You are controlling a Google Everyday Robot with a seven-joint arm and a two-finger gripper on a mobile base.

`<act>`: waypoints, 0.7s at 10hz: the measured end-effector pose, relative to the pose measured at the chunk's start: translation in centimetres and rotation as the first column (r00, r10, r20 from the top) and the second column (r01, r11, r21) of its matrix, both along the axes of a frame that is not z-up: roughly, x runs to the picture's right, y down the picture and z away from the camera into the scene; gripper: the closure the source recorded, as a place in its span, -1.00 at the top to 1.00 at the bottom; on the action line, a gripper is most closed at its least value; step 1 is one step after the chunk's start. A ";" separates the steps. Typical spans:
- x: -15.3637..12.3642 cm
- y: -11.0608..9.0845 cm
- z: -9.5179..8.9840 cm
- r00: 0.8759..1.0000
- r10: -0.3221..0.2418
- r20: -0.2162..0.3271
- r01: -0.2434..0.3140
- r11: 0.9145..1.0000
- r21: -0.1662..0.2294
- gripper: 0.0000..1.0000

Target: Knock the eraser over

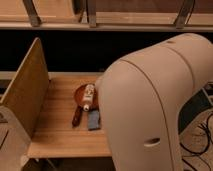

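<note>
The eraser (93,119) is a small flat blue-grey block lying on the wooden table (60,135), just in front of a white bottle with a brown label (88,97). The bottle lies across a round brown pan (80,95) whose handle points toward the table's front. The robot's large beige arm housing (150,105) fills the right of the camera view and hides the table's right side. The gripper is not in view.
A tall wooden divider panel (25,90) stands along the table's left side. A shelf rail with metal supports (100,22) runs across the back. Cables (200,140) lie on the floor at the far right.
</note>
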State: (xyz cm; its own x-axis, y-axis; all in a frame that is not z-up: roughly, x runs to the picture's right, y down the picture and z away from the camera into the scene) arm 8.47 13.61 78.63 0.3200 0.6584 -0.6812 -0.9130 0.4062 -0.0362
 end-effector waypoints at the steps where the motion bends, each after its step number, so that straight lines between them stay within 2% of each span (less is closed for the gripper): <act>1: 0.0 0.0 0.0 1.000 0.000 0.000 0.000 1.000 0.000 0.60; 4: -0.2 -0.2 -0.2 1.000 -0.005 0.002 0.005 1.000 0.007 0.60; 7: -2.3 -0.6 -1.4 0.999 -0.001 0.042 0.000 1.000 0.022 0.60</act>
State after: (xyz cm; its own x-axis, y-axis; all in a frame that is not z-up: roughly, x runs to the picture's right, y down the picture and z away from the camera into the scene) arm 6.17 13.03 77.25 0.3481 0.6730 -0.6527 -0.9108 0.4077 -0.0653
